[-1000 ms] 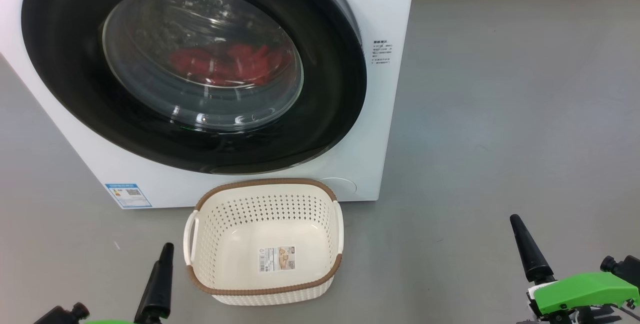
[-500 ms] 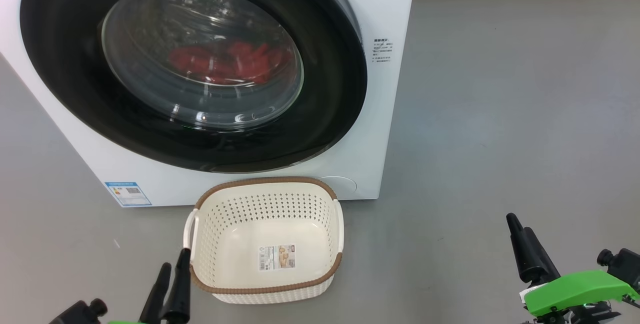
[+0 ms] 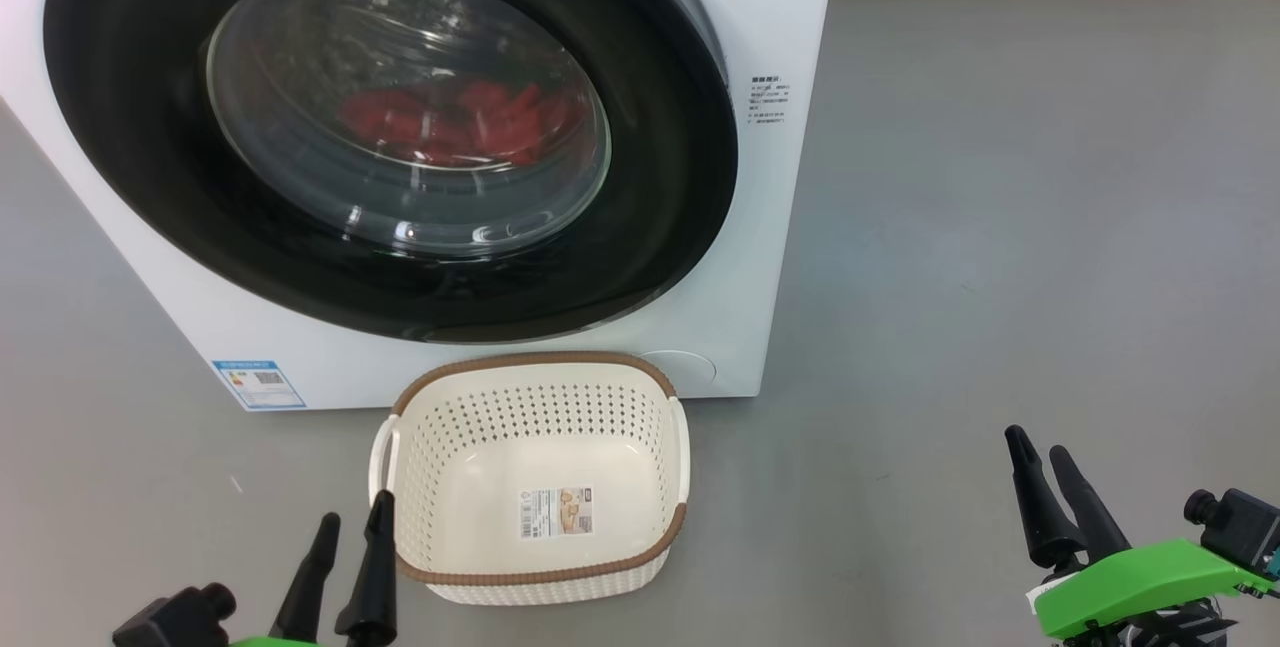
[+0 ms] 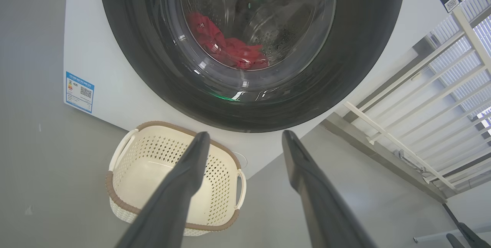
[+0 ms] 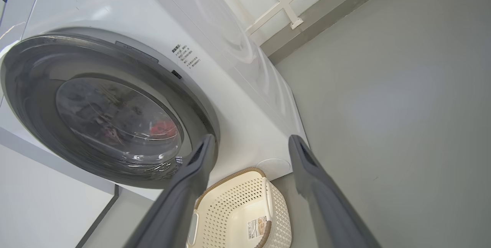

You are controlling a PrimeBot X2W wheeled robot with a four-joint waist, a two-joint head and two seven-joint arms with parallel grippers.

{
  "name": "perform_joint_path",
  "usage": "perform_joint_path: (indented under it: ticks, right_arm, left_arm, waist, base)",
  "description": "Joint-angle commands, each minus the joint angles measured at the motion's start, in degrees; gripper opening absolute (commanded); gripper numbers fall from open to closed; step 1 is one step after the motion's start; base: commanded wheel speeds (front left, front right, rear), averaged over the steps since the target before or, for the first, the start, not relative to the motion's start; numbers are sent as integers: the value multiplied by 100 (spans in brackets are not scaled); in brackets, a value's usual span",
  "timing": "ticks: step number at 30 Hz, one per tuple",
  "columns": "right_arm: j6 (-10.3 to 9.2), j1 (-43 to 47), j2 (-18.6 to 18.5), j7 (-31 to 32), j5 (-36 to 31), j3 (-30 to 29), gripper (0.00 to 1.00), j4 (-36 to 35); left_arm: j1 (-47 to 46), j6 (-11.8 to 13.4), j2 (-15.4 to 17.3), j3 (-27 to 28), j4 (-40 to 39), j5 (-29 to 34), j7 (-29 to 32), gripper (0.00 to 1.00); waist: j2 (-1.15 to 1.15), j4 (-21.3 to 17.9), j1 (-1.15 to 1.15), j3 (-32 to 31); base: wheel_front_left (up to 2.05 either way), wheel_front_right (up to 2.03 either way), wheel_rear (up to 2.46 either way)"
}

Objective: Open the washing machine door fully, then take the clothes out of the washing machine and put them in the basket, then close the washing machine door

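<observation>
One basket [image 3: 531, 414], one washing machine [image 3: 770, 17], one door [image 3: 140, 167]

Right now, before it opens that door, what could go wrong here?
The door is shut, and the basket stands close beneath its lower edge; swinging open, it might clip the rim. The red clothes lie deep inside the machine, so a piece could slip and land beside the small basket.

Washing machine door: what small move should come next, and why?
Probably raise the open right gripper toward the washing machine door's right rim: the door looks shut, the clothes lie behind its glass, and the basket is empty.
</observation>
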Motion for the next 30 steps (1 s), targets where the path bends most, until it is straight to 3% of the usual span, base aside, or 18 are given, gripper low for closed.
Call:
perform_joint_path:
  ticks: [1, 30]
  right_arm:
    - [2, -42, -110, -81, -197, 92, 100, -182]
    - [3, 117, -264, -553, -1784, 258, 100, -254]
  left_arm:
    - [-37, 32, 93, 68, -199, 223, -76, 100]
    - [110, 271, 216, -224, -517, 2148, -551, 100]
  waist:
    - [0, 3, 0, 5]
    - [0, 8, 0, -36]
  base:
    - [0, 0, 0]
    - [0, 0, 0]
